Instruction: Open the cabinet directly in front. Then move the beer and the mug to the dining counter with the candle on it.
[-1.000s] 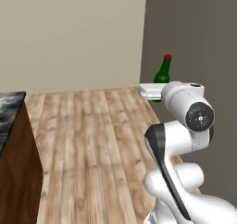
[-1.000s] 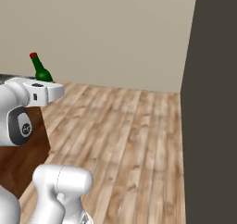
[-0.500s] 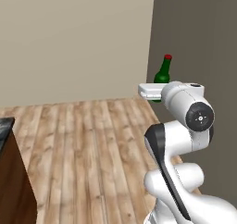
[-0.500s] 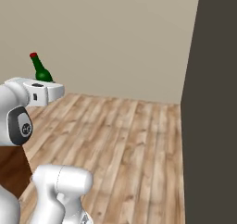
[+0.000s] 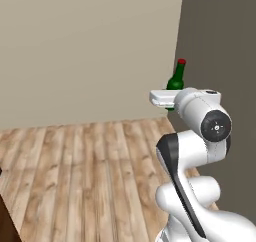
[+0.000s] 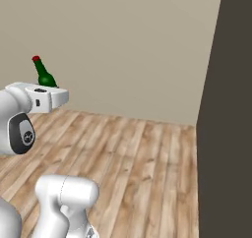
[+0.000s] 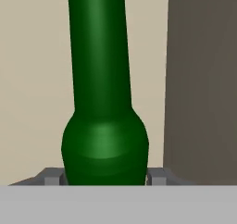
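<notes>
Carrying the beer (image 5: 176, 79) upright, pinched at the body by the hand (image 7: 104, 177), high above the wood floor (image 5: 90, 171). Dark bench corner from a moment ago almost gone from left view: base turning, probably toward the dining bench.

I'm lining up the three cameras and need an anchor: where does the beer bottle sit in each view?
Left base view: the beer stands upright at upper right, rising above the white hand, against the dark wall's edge.
Right base view: the beer is at upper left, above the white hand, against the beige wall.
Hand view: the beer is centre, close up, between the gripper fingertips.
Shared landmark: the corner where beige wall meets dark wall.
</notes>
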Available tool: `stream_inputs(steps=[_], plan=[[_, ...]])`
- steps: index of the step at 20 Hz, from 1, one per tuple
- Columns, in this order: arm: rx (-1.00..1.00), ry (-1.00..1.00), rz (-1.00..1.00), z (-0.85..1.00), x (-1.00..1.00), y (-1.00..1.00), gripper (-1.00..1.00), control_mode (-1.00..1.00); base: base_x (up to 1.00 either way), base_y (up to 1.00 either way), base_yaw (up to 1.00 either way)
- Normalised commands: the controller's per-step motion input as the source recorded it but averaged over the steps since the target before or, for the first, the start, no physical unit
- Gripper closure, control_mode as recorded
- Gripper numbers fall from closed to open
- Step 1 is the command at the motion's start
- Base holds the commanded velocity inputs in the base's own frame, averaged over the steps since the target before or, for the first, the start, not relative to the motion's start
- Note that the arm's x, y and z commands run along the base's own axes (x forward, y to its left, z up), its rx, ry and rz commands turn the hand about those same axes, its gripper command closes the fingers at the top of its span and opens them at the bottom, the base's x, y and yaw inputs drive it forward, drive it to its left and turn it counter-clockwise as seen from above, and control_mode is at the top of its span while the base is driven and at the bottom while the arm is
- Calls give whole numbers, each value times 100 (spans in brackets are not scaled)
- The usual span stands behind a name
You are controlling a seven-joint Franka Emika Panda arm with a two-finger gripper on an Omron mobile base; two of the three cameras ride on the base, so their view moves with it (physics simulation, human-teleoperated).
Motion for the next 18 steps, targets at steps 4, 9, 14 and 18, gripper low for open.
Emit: stream_inputs(steps=[4, 9, 14, 18], plan=[[0, 0, 0, 0, 0, 0, 100, 100, 100, -16, 27], [0, 0, 0, 0, 0, 0, 100, 100, 100, -5, 56], [0, 0, 0, 0, 0, 0, 100, 100, 100, -10, 63], [0, 0, 0, 0, 0, 0, 100, 100, 100, -34, 58]])
